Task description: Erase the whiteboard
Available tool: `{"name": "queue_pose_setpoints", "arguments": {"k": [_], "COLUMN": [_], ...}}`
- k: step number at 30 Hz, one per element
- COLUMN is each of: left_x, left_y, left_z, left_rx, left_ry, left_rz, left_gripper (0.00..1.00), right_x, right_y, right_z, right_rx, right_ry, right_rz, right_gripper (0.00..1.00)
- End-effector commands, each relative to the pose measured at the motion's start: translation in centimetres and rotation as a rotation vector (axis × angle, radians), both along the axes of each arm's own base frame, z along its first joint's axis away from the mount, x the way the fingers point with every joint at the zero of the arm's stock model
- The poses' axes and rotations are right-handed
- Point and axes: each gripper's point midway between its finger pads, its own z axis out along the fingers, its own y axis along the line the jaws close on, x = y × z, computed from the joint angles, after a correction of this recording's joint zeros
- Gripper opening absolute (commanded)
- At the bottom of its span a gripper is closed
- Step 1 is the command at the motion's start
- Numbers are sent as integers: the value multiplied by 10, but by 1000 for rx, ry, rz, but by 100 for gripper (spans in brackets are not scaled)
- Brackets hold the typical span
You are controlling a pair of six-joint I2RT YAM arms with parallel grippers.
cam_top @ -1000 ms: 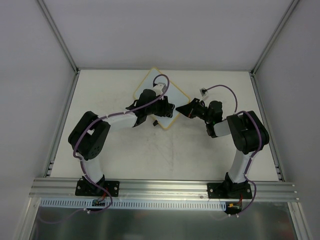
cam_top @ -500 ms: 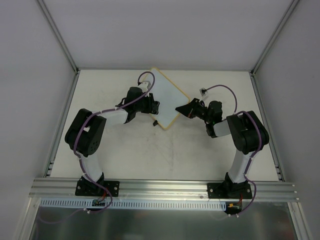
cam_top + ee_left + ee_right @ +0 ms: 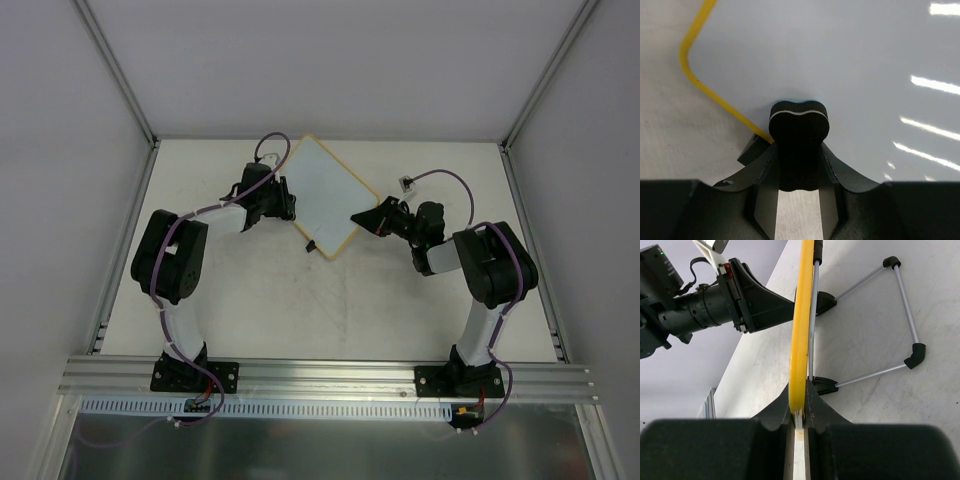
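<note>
The table (image 3: 420, 290) carries your whiteboard (image 3: 328, 195) at far centre, its wire stand (image 3: 900, 315) behind it, and the board has not shifted in the last second. The left arm (image 3: 200, 225) has swept from the board's middle out to its left edge. The right fingers (image 3: 777, 412) remain pinched narrow on the yellow rim (image 3: 802, 315), steadying it. The left fingers (image 3: 760, 177) hold a black eraser (image 3: 799, 120), now at the border near a rounded corner. The face seen from the left wrist bears no marks, so you may judge this pass finished and the wiping near done.
</note>
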Motion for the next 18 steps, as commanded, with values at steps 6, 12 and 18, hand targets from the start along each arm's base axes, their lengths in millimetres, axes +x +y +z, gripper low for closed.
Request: {"name": "queue_pose_setpoints", "arguments": {"k": [6,12,18], "left_x": [16,-7,-48], "left_y": [19,-5,-64], "left_z": [-11,-12,-6], "left_rx": [46,42,77], "left_ry": [50,58,30], "left_rz": [63,6,-112], "left_gripper": [0,0,0], "right_x": [-21,-20,-19], "right_y": [22,23,23], "right_z": [76,76,75], "right_rx": [116,118,118], "right_ry": [-317,-314,-310], "right_rz": [151,156,153], "right_gripper": [0,0,0]}}
